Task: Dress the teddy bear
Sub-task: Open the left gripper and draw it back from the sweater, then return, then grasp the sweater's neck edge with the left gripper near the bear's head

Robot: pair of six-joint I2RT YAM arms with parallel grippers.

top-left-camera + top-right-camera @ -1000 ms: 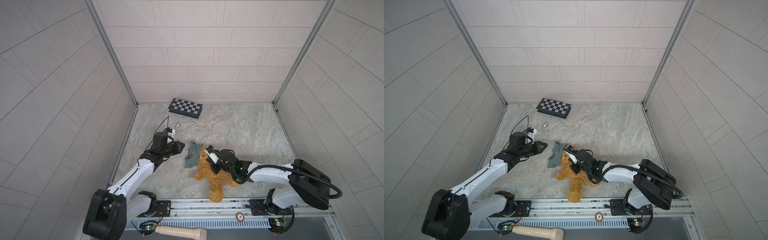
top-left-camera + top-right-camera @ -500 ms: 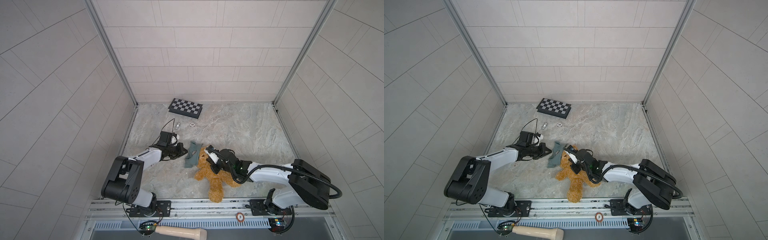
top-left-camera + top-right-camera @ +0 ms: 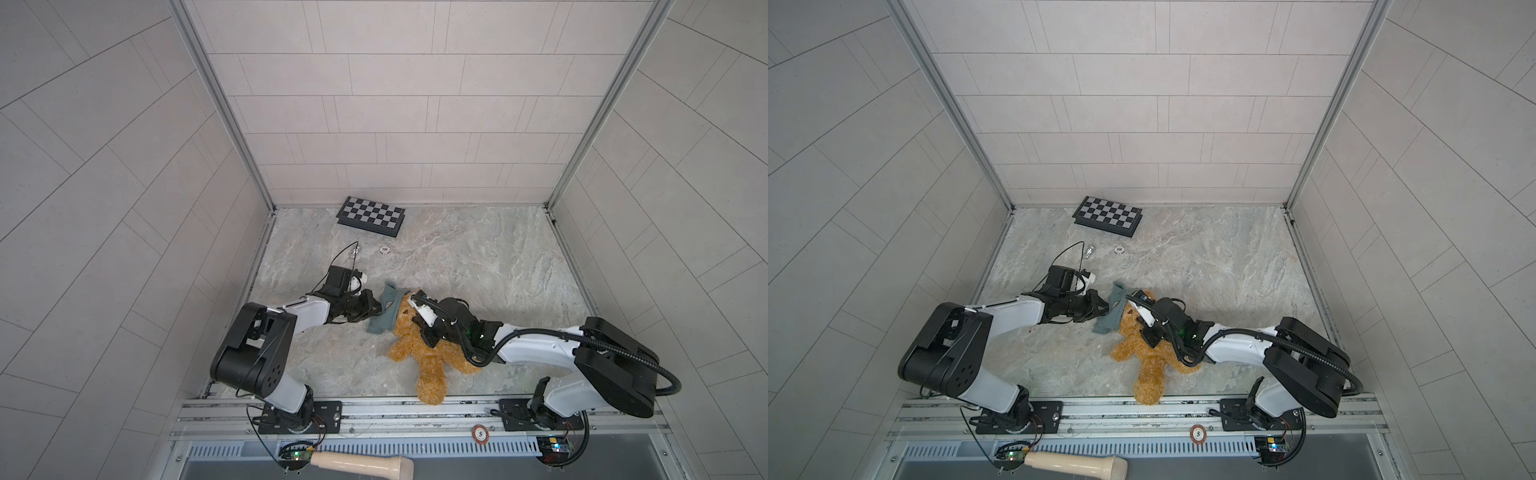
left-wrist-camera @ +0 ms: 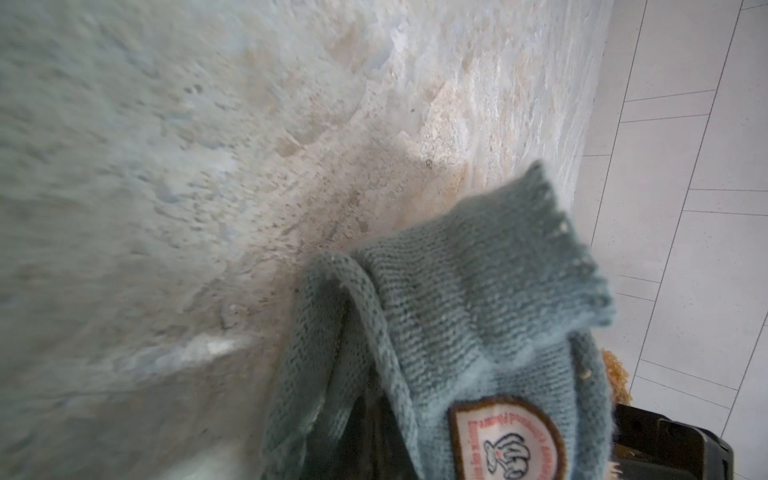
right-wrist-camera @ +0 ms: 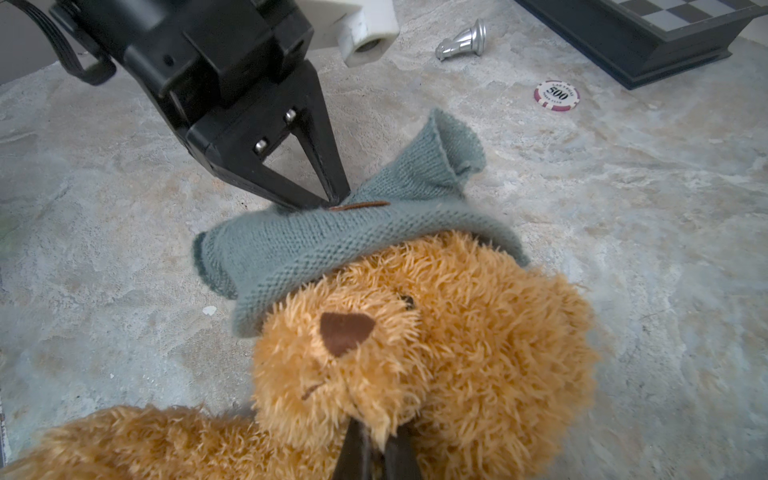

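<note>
The left pincer (image 3: 376, 309), pinching the sweater (image 3: 386, 322) at the teddy bear (image 3: 432, 365)'s ten o'clock in a top view, should tug toward five o'clock; the right pincer (image 5: 376, 457), clamped on chin fur, anchors.

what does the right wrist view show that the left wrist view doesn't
Only the right wrist view: the face of the golden-brown shaggy teddy bear, the left claw pinching the grey-green knitted sweater, a silver metal chess pawn, a red-and-white round poker chip, a black checkered chessboard. Only the left wrist view: the printed face of the sweater's oval brown-edged patch. Both: the sweater, the marbled stone tabletop, some bear fur.
</note>
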